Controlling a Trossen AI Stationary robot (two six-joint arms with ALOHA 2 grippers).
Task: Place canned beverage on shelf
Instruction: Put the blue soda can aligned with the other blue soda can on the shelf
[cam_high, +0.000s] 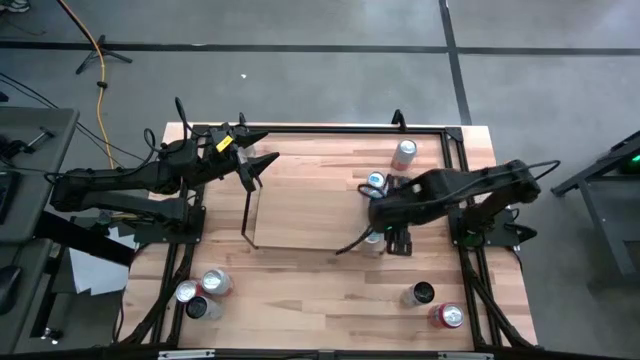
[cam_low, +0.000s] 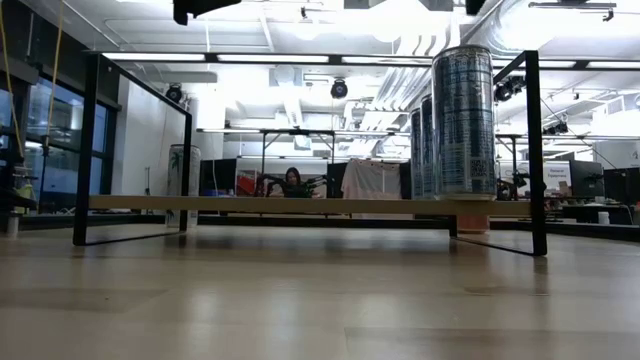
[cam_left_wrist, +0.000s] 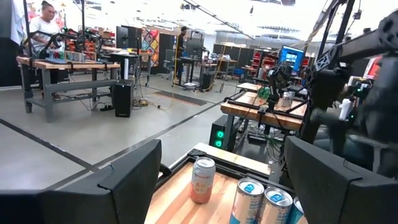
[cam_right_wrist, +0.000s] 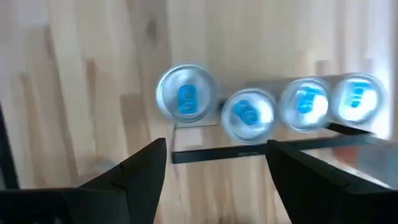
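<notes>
The shelf (cam_high: 300, 215), a low light-wood board with black wire end frames, stands mid-table; the low view shows it too (cam_low: 280, 204). Several blue-topped cans (cam_right_wrist: 249, 114) stand upright in a row at its right end, which also shows in the low view (cam_low: 463, 120). My right gripper (cam_high: 383, 222) hovers above them, pointing down, open and empty (cam_right_wrist: 217, 149). My left gripper (cam_high: 258, 165) is open and empty near the shelf's far left corner (cam_left_wrist: 222, 155).
A pink-and-white can (cam_high: 404, 153) stands on the table beyond the shelf's right end. Three cans (cam_high: 200, 293) sit near the table's near left corner and two cans (cam_high: 435, 305) near its near right corner. Black rails edge the tabletop (cam_high: 330, 128).
</notes>
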